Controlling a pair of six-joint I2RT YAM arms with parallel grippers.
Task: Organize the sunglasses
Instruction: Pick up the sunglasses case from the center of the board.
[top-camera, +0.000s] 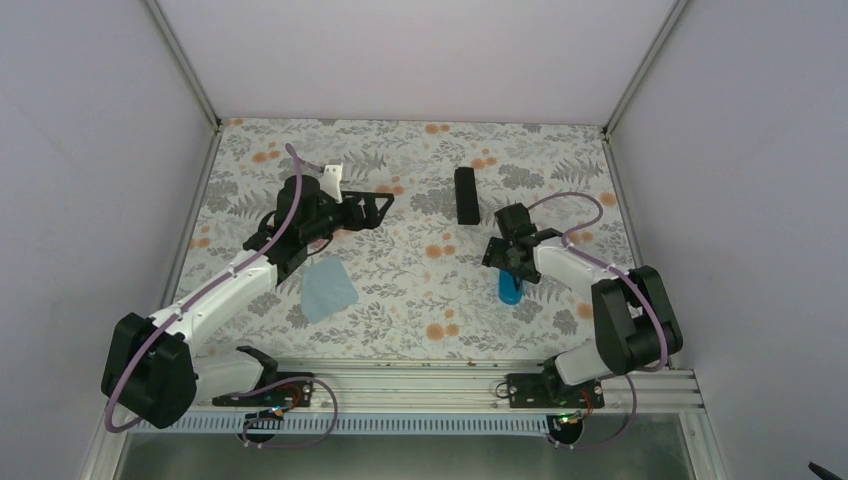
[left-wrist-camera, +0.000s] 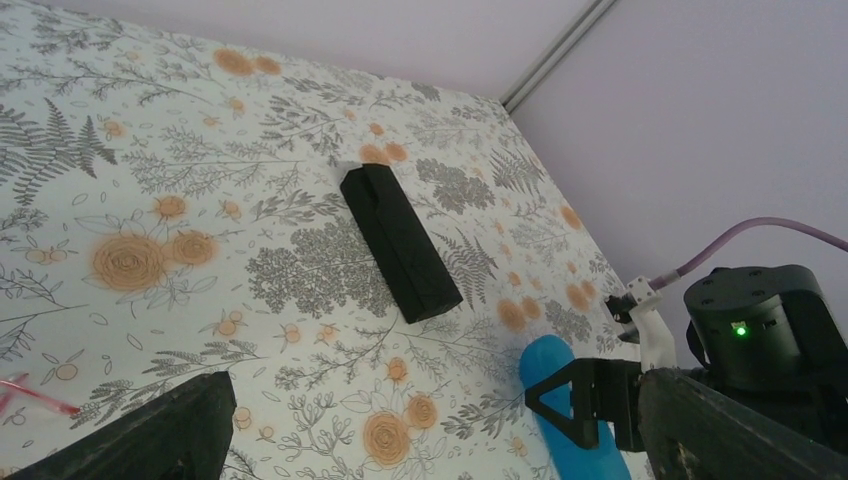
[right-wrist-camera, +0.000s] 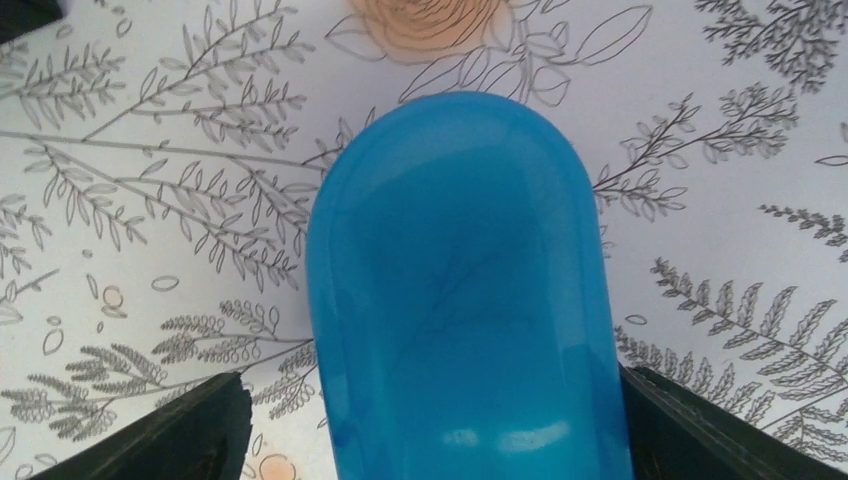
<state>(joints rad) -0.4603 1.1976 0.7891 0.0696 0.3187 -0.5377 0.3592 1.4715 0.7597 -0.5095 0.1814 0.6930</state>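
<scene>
Two robot arms work a floral-print table (top-camera: 420, 330) in a task to organize a pair of sunglasses (left-wrist-camera: 28, 394). At about 4 o'clock from the table's centre, the right gripper (right-wrist-camera: 435, 425) points down over a glossy blue case (right-wrist-camera: 460, 280), its jaws spread wide to either side of the shell. One finger stands visibly clear of the case, so nothing is grasped yet. The straddle looks like preparation for gripping or steadying the case so it can receive the glasses.

At about 10 o'clock, the left gripper (top-camera: 372, 208) is held high with its jaws fully apart and nothing between them. In the left wrist view, only a thin pink-red sliver of the sunglasses shows at that camera's 8 o'clock edge, lying on the table just outside the near finger. The overhead view shows only a bit of them, most likely because the arm hides the rest.

A light blue cloth (top-camera: 328, 288) lies flat at 8 o'clock, beside the left arm. A black box (top-camera: 465, 195) rests at 1 o'clock, well clear of both grippers.
</scene>
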